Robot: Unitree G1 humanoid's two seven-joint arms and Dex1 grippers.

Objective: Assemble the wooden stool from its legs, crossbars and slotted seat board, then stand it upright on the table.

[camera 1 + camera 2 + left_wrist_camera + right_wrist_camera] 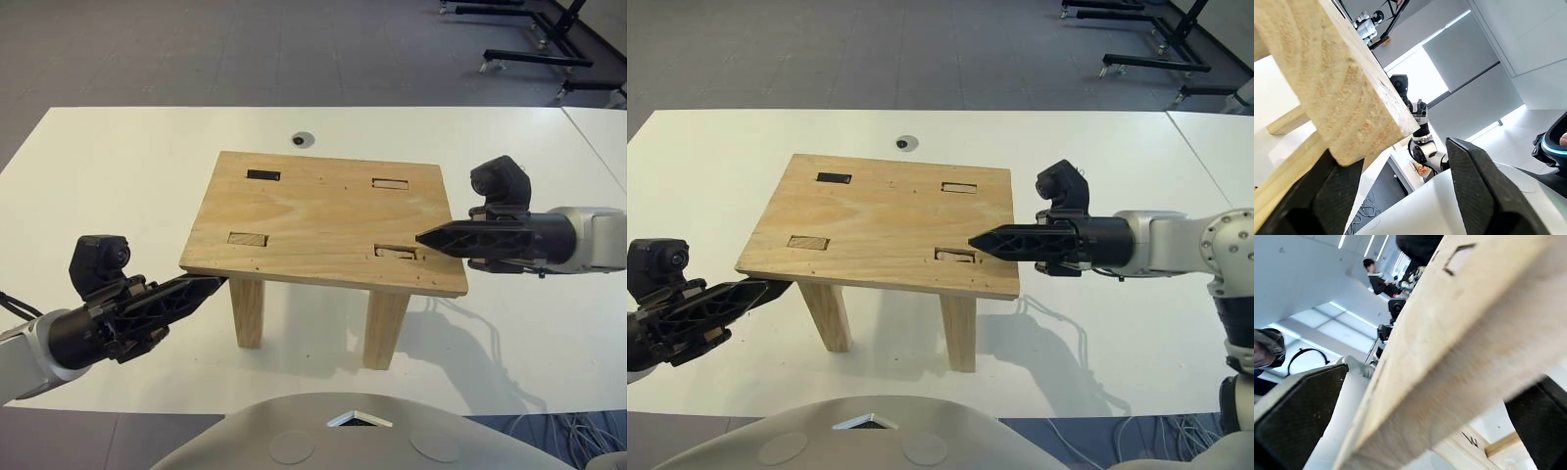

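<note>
The stool (323, 220) stood upright in the middle of the white table (108, 166), its seat board (294, 211) level on pale legs, of which the near-left leg (247, 311) and near-right leg (385, 328) were in view. The left gripper (211, 286) sat at the board's near-left corner with its fingers (1484, 196) spread. One lay under the wood and the other was apart from it. The right gripper (423, 237) was at the right edge, its pads (1298, 406) wide and straddling the edge without clamping.

The plywood looked stiff and fairly light, with a dry grain that should not slip. The joints seemed merely slotted (no glue or screws could be made out), so lifting by the board alone might pull it off the legs. The board's opposite edges looked the safest hold, squeezed evenly.

There were no containers beyond the four slots. The near-left slot (248, 238) appeared filled with wood, the near-right slot (399, 253) partly so, the far-right slot (390, 183) was pale, and the far-left slot (263, 174) was dark and possibly unfilled.
</note>
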